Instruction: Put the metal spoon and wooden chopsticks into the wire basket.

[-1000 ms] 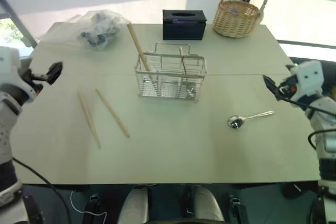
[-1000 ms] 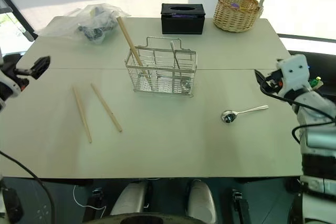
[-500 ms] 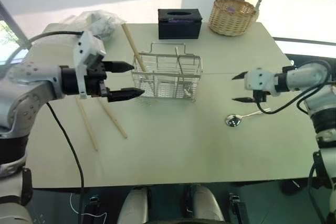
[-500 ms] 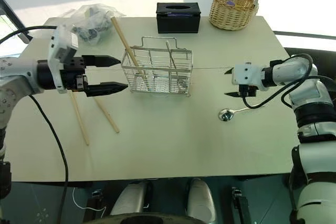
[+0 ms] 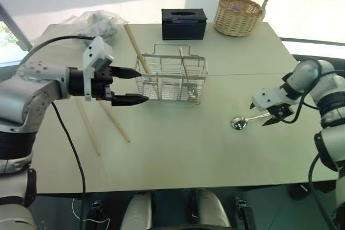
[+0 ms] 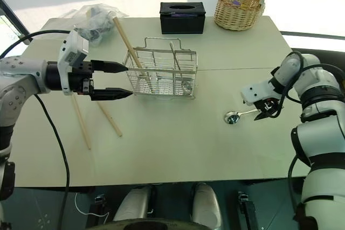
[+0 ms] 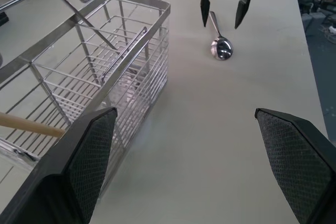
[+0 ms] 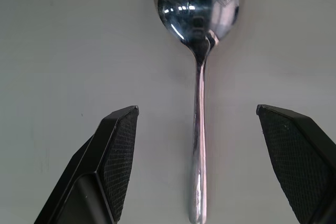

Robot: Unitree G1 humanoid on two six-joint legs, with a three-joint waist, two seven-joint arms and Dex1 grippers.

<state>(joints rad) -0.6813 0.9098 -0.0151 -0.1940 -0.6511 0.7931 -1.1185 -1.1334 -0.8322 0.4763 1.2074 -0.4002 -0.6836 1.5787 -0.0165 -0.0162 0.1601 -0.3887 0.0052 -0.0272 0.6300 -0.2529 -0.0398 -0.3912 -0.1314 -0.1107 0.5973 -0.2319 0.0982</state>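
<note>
On the table [image 5: 178,160], toward its left edge, two wooden chopsticks [image 5: 89,125] lie flat and loose, side by side but apart, both angled the same way. The left gripper [image 5: 133,85] hangs above them, pointing sideways at the left end of the wire basket [image 5: 171,81], its two black fingers spread wide with nothing between them; the tips stop just short of the mesh, though whether they touch it cannot be told. A third chopstick [image 5: 136,49] stands tilted in the basket's left compartment, its top leaning out toward the far left corner. One slim metal utensil [image 5: 184,64] leans in a compartment further right. The basket itself is one, upright, sitting about midway between the left and right edges and nearer the far edge than the near one.

At the far left corner sits one crumpled clear plastic bag [image 5: 99,22] with dark items inside. Along the far edge, near its middle, is one black box [image 5: 185,23], and to its right one round wicker basket [image 5: 237,17] with a tall handle.

Toward the right edge lies the one metal spoon [image 5: 249,120], flat on the table, bowl toward the middle, handle toward the right edge. The right gripper [image 5: 267,117] points down over the handle, its two fingers spread on either side of it and not pinching it; in the right wrist view the handle runs between the two open fingers [image 8: 113,156]
</note>
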